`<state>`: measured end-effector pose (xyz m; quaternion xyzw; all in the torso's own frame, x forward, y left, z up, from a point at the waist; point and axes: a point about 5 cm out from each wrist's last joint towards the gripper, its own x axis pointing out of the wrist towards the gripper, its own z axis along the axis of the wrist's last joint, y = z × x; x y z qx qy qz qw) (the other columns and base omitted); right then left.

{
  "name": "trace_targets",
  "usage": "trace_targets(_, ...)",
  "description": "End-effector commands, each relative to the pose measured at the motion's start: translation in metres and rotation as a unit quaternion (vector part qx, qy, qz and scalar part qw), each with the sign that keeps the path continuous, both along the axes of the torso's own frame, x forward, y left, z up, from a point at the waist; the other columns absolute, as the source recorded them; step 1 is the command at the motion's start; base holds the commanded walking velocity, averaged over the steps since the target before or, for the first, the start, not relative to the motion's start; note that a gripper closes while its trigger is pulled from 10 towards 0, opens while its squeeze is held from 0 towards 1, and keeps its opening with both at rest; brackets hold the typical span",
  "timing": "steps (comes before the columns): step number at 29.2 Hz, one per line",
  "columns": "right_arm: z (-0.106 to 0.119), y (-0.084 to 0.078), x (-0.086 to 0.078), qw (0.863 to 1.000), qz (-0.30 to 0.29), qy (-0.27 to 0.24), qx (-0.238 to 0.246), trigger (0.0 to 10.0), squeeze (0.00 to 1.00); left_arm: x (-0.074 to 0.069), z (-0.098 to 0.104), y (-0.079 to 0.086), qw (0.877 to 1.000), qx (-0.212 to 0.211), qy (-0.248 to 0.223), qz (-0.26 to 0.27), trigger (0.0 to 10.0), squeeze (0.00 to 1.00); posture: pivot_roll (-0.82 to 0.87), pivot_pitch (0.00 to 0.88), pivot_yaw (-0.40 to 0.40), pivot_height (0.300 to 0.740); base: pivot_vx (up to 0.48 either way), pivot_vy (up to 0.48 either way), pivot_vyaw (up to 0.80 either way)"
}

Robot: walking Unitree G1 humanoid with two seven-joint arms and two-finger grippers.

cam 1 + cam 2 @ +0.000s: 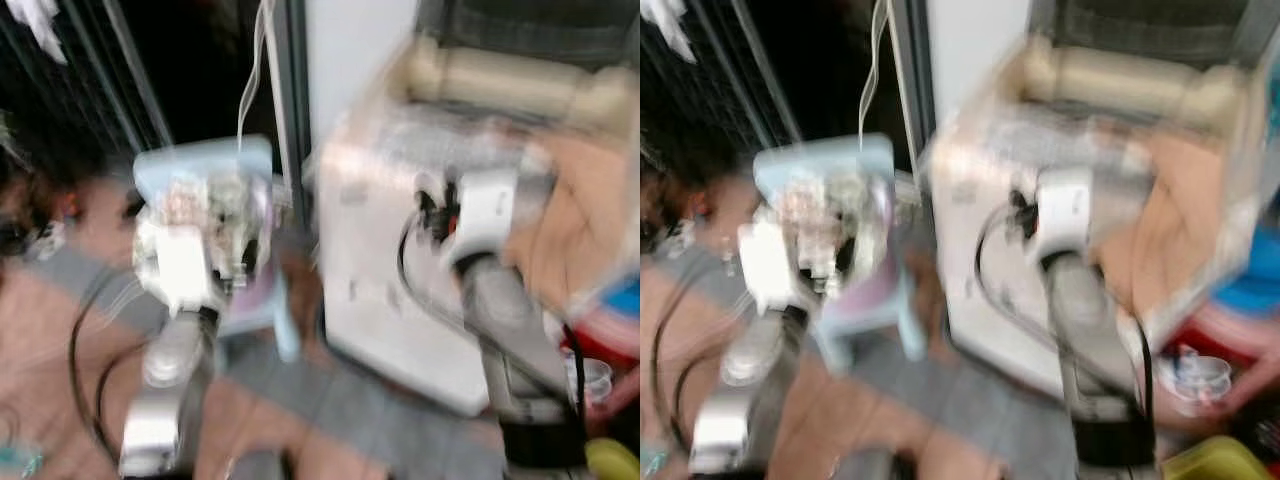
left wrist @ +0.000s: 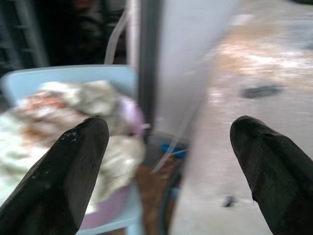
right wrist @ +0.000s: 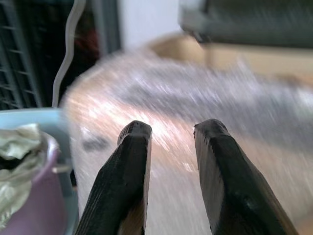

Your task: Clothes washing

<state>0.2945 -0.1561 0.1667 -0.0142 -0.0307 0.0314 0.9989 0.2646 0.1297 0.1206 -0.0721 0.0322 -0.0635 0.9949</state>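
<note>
Both eye views are blurred. A pile of pale, crumpled clothes point(image 1: 205, 205) lies in a purple basin point(image 2: 105, 213) on a light blue stool point(image 1: 200, 160). To its right stands a white washing machine point(image 1: 390, 300) with a shiny plastic-covered top point(image 3: 195, 103). My left gripper point(image 2: 168, 127) is open wide, pointing between the clothes and the machine's side, with nothing between its fingers. My right gripper point(image 3: 173, 125) hovers over the machine's top, fingers a narrow gap apart and empty.
A tan cloth point(image 1: 570, 230) drapes over the machine's right side and the machine's beige rim point(image 1: 500, 80) lies behind it. Red and blue tubs point(image 1: 615, 320), a clear cup point(image 1: 590, 380) and a yellow object point(image 1: 612, 460) crowd the right. A dark grille point(image 1: 60, 80) stands at the left.
</note>
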Motion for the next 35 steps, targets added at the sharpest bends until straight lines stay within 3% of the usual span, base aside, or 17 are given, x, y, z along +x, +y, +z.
trace_targets(1, 0.006, 0.0, 0.007, 1.0, -0.008, -0.003, 0.006, 10.0, 0.0, 0.004, 0.005, 0.002, 1.0, 0.009, -0.006, 0.003, 10.0, 0.0, -0.01, 0.071, 0.065, 0.74, 0.0, 0.0, 0.0)
trace_targets(2, 0.005, -0.002, 0.007, 1.0, -0.009, 0.003, 0.009, 10.0, 0.0, 0.005, 0.006, 0.003, 1.0, 0.009, -0.007, 0.003, 10.0, 0.0, -0.01, 0.073, 0.066, 0.74, 0.0, 0.0, 0.0)
trace_targets(3, 0.003, -0.004, 0.007, 1.0, -0.011, 0.01, 0.013, 10.0, 0.15, 0.005, 0.007, 0.003, 1.0, 0.008, -0.009, 0.003, 10.0, 0.0, -0.01, 0.073, 0.069, 0.74, 0.0, 0.0, 0.0)
trace_targets(4, 0.0, -0.007, 0.007, 1.0, -0.019, 0.011, 0.016, 10.0, 1.0, 0.006, 0.006, 0.003, 1.0, 0.008, -0.009, 0.005, 10.0, 0.0, 0.0, 0.077, 0.072, 0.74, 0.0, 0.0, 0.0)
trace_targets(12, -0.016, 0.0, 0.005, 1.0, -0.014, -0.002, 0.01, 10.0, 1.0, 0.002, -0.001, 0.003, 1.0, -0.005, 0.005, 0.008, 10.0, 0.0, 0.02, 0.092, 0.078, 0.74, 0.0, 0.0, 0.0)
trace_targets(13, -0.016, 0.001, 0.004, 1.0, -0.01, -0.006, 0.003, 10.0, 0.69, 0.002, -0.001, 0.003, 1.0, -0.008, 0.006, 0.007, 10.0, 0.0, 0.01, 0.094, 0.072, 0.74, 0.0, 0.0, 0.0)
trace_targets(14, -0.016, 0.001, 0.002, 1.0, -0.007, -0.009, -0.011, 10.0, 0.0, 0.001, -0.001, 0.004, 1.0, -0.01, 0.006, 0.008, 10.0, 0.0, 0.01, 0.094, 0.07, 0.74, 0.0, 0.0, 0.0)
trace_targets(20, -0.033, -0.009, -0.008, 0.997, -0.05, 0.017, -0.055, 10.0, 0.0, -0.002, -0.002, 0.008, 1.0, -0.008, 0.006, 0.015, 10.0, 0.0, -0.01, 0.095, 0.05, 0.74, 0.0, 0.0, 0.0)
trace_targets(23, -0.053, -0.014, -0.023, 0.996, -0.073, 0.039, -0.037, 10.0, 0.0, -0.001, -0.001, 0.009, 1.0, -0.003, 0.004, 0.012, 10.0, 0.0, -0.01, 0.1, 0.058, 0.74, 0.0, 0.0, 0.0)
trace_targets(26, -0.056, -0.022, -0.026, 0.994, -0.09, 0.06, -0.026, 10.0, 0.0, -0.002, -0.002, 0.01, 1.0, 0.001, 0.006, 0.01, 10.0, 0.0, -0.01, 0.1, 0.066, 0.74, 0.0, 0.0, 0.0)
trace_targets(27, -0.055, -0.023, -0.026, 0.994, -0.081, 0.066, -0.022, 10.0, 0.06, -0.002, -0.002, 0.011, 1.0, 0.001, 0.006, 0.009, 10.0, 0.0, -0.01, 0.099, 0.068, 0.74, 0.0, 0.0, 0.0)
trace_targets(28, -0.055, -0.028, -0.027, 0.993, -0.093, 0.062, -0.032, 10.0, 1.0, -0.002, -0.002, 0.011, 1.0, 0.001, 0.006, 0.008, 10.0, 0.0, -0.01, 0.096, 0.07, 0.74, 0.0, 0.0, 0.0)
trace_targets(32, -0.063, -0.047, -0.031, 0.983, -0.163, 0.061, -0.064, 10.0, 1.0, -0.001, -0.002, 0.009, 1.0, 0.001, 0.006, 0.006, 10.0, 0.0, -0.01, 0.096, 0.071, 0.74, 0.0, 0.0, 0.0)
trace_targets(35, -0.067, -0.052, -0.03, 0.978, -0.182, 0.063, -0.078, 10.0, 1.0, -0.001, -0.002, 0.008, 1.0, 0.001, 0.007, 0.003, 10.0, 0.0, 0.0, 0.097, 0.073, 0.74, 0.0, 0.0, 0.0)
